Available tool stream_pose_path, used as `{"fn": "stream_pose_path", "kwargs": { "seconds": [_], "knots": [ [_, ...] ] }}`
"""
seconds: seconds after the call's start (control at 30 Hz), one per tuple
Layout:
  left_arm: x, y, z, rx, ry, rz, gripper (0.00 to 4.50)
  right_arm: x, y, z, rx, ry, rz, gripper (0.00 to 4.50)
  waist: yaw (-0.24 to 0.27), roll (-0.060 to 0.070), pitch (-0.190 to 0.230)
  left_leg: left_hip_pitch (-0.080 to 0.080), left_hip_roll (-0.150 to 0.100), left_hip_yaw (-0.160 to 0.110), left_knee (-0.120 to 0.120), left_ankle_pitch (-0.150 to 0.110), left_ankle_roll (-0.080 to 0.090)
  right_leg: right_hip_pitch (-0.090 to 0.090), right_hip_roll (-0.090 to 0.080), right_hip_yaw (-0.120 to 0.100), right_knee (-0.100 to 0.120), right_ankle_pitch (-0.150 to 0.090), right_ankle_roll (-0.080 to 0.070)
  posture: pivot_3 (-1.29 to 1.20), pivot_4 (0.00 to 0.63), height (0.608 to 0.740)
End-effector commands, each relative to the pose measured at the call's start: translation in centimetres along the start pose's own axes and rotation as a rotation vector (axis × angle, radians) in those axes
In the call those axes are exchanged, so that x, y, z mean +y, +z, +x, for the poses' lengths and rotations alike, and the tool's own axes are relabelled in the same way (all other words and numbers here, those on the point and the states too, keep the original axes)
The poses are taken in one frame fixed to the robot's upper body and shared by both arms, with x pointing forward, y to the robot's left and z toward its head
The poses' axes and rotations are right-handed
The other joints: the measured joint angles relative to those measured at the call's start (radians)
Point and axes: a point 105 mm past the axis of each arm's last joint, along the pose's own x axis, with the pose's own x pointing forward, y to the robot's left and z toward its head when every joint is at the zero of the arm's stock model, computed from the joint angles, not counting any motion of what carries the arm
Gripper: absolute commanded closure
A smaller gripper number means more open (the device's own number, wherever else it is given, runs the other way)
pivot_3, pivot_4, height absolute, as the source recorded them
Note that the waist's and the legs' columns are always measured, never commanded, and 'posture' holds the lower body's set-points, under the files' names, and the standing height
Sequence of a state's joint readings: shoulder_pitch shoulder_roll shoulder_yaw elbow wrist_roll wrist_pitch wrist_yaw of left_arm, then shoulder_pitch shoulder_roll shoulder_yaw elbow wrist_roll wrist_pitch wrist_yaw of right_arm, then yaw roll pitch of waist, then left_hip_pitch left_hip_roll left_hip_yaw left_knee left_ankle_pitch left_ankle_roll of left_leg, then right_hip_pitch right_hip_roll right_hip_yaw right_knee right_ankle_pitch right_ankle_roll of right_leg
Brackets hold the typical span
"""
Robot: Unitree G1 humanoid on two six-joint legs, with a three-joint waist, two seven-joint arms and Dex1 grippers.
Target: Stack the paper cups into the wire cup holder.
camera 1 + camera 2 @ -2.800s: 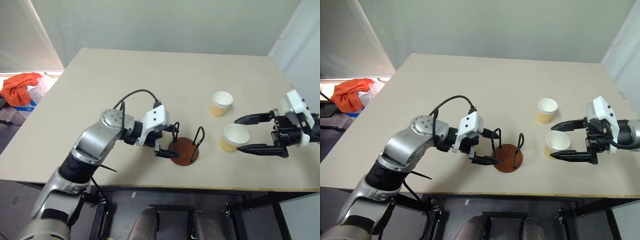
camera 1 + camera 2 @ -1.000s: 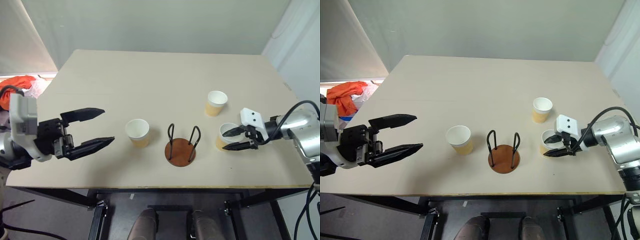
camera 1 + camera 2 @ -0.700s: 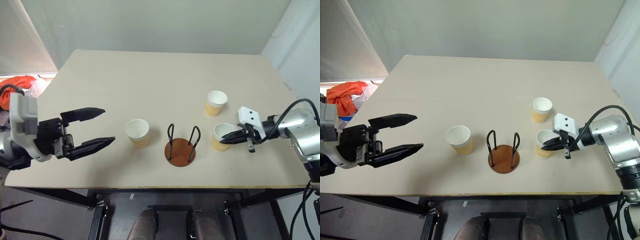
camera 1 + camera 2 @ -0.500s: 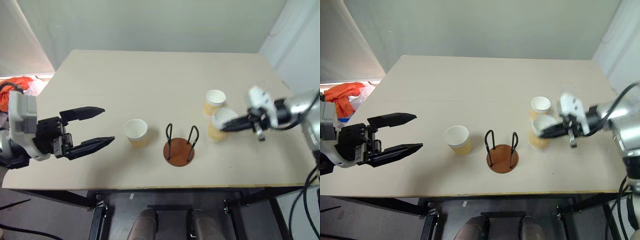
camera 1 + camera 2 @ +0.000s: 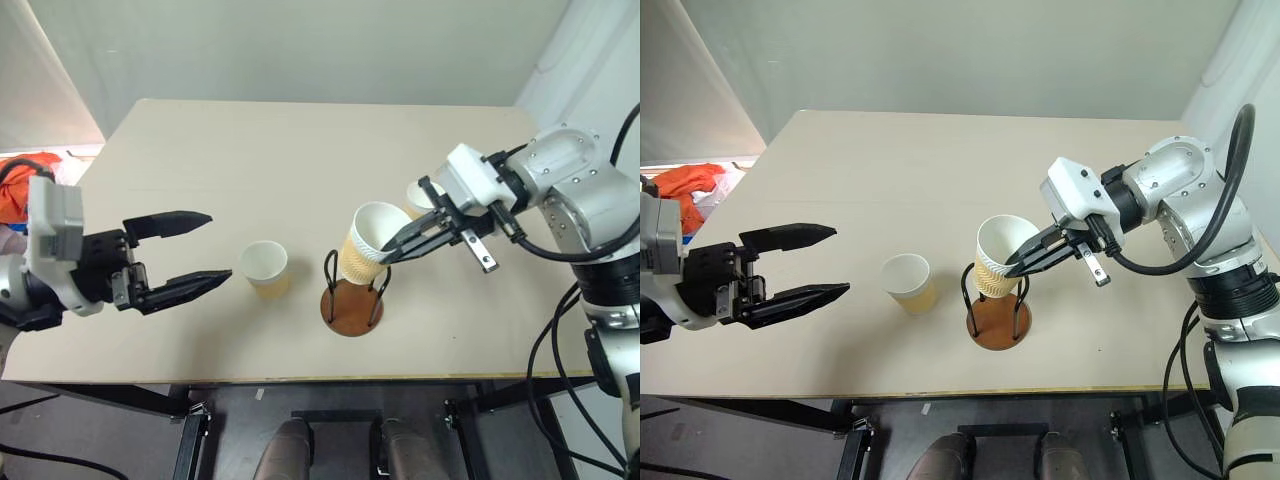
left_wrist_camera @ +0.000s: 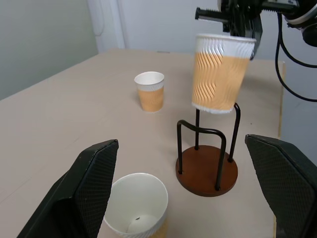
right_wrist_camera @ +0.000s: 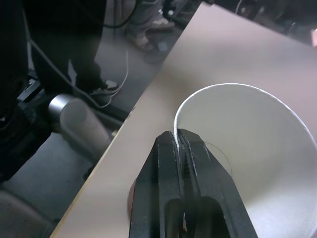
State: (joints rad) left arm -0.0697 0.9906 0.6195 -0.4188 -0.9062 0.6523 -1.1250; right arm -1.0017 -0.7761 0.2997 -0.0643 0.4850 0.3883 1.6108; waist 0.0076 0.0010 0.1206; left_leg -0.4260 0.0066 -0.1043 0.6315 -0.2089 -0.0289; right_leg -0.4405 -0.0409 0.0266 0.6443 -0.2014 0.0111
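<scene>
the right claw point(image 5: 1018, 265) is pinched on the rim of a cup point(image 5: 997, 258), one finger inside and one outside, and holds it in the air, tilted, above the holder point(image 5: 996, 306). in the left wrist view the cup's bottom hangs between the tops of the two wire loops, clear of the reddish-brown base. the holder stands near the front edge of the desk point(image 5: 250, 150), about midway across.

a second cup point(image 5: 265, 270) stands upright on the desk just to the left of the holder, apart from it, mouth up. a third cup point(image 6: 150, 90) stands upright farther back on the desk, to the right of the holder; in the left eye view the right arm hides most of it.

the left claw point(image 5: 200, 250) hovers at the left side of the desk, fingers spread wide with nothing between them, pointing toward the second cup and well apart from it.

an orange cloth point(image 5: 698, 184) lies beyond the desk's left edge.
</scene>
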Motion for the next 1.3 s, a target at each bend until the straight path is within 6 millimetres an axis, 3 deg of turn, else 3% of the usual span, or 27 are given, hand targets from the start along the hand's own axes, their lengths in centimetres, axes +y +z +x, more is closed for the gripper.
{"fn": "stream_pose_path", "kwargs": {
  "seconds": [0.03,0.13,0.23,0.43,0.6,0.7,0.83,0.9,1.03,1.1,1.23,1.3],
  "knots": [
    [-0.2,0.9,-0.4,0.0,0.02,0.05,0.0,0.0,0.3,-0.2,0.019,0.001,-0.046,4.46,-0.001,0.0,0.0,0.0,0.0,0.0,0.0,0.0,0.0,0.0,0.0,0.0,0.0,0.0,0.0,0.0,0.15,0.74],
    [-0.3,0.9,-0.4,0.001,0.022,0.05,0.0,-0.1,-0.1,0.1,0.033,0.005,-0.046,4.46,-0.001,0.0,0.0,0.002,0.001,0.0,0.0,0.0,-0.001,0.001,0.0,0.0,0.001,0.0,-0.001,0.0,0.15,0.74],
    [-0.3,0.9,-0.3,0.0,0.023,0.051,0.0,-0.5,-0.3,0.2,0.047,-0.003,-0.042,3.9,-0.002,0.0,0.0,0.002,0.001,0.0,0.0,0.001,-0.002,0.001,0.001,0.0,0.001,0.0,-0.001,0.0,0.15,0.74],
    [0.0,1.1,0.0,-0.007,0.025,0.058,0.0,-0.8,0.0,-0.1,0.051,-0.022,-0.055,2.02,-0.002,0.0,0.0,0.003,0.001,0.0,0.0,0.002,-0.002,0.001,0.001,0.0,0.001,0.0,-0.002,0.0,0.15,0.74],
    [1.3,1.7,0.7,-0.034,0.068,0.117,0.0,-3.9,-0.7,-2.4,0.1,-0.207,-0.052,0.37,-0.001,0.0,0.0,0.003,0.002,0.0,0.0,0.002,-0.002,0.001,0.001,0.0,0.002,0.0,-0.002,0.0,0.15,0.74],
    [2.7,1.8,1.8,-0.042,0.112,0.149,0.0,-6.9,-3.3,-4.5,0.193,-0.388,0.015,0.37,0.002,0.0,0.0,0.004,0.002,0.0,0.0,0.003,-0.003,0.001,0.001,0.0,0.002,0.002,-0.005,0.0,0.15,0.74],
    [3.9,2.1,3.5,-0.072,0.147,0.176,0.0,-9.1,-7.7,-6.8,0.304,-0.538,0.147,0.37,0.003,0.0,0.0,0.004,0.002,0.0,0.0,0.003,-0.003,0.001,0.0,0.0,0.001,0.004,-0.007,0.0,0.15,0.74],
    [4.6,2.2,4.3,-0.078,0.169,0.198,0.0,-9.4,-10.2,-7.5,0.376,-0.594,0.21,0.37,0.004,0.0,0.0,0.003,0.003,0.0,0.0,0.003,-0.003,0.0,0.0,0.0,0.001,0.004,-0.008,0.0,0.15,0.74],
    [4.6,2.2,5.0,-0.06,0.16,0.194,0.0,-9.8,-13.0,-8.0,0.465,-0.672,0.275,0.37,0.005,0.002,0.001,0.002,0.005,0.0,-0.001,0.0,-0.005,-0.002,0.0,0.0,0.001,0.006,-0.006,0.0,0.15,0.74],
    [4.3,2.0,5.1,-0.039,0.145,0.184,0.0,-9.7,-13.9,-7.8,0.487,-0.687,0.303,0.37,0.004,0.002,0.001,0.001,0.006,0.0,-0.002,-0.003,-0.006,-0.004,0.001,-0.001,0.001,0.011,0.002,0.0,0.15,0.74],
    [3.6,2.3,4.9,-0.041,0.126,0.183,0.0,-9.7,-15.3,-7.6,0.531,-0.726,0.334,0.37,0.003,0.003,0.002,0.001,0.008,0.001,-0.002,-0.007,-0.009,-0.005,0.003,-0.003,0.0,0.011,0.004,0.0,0.15,0.74],
    [3.5,2.4,4.7,-0.039,0.132,0.184,0.0,-9.5,-15.7,-7.1,0.522,-0.715,0.354,0.74,0.004,0.003,0.002,0.001,0.008,0.001,-0.002,-0.008,-0.009,-0.005,0.003,-0.003,0.0,0.011,0.004,0.0,0.15,0.74]
  ]
}}
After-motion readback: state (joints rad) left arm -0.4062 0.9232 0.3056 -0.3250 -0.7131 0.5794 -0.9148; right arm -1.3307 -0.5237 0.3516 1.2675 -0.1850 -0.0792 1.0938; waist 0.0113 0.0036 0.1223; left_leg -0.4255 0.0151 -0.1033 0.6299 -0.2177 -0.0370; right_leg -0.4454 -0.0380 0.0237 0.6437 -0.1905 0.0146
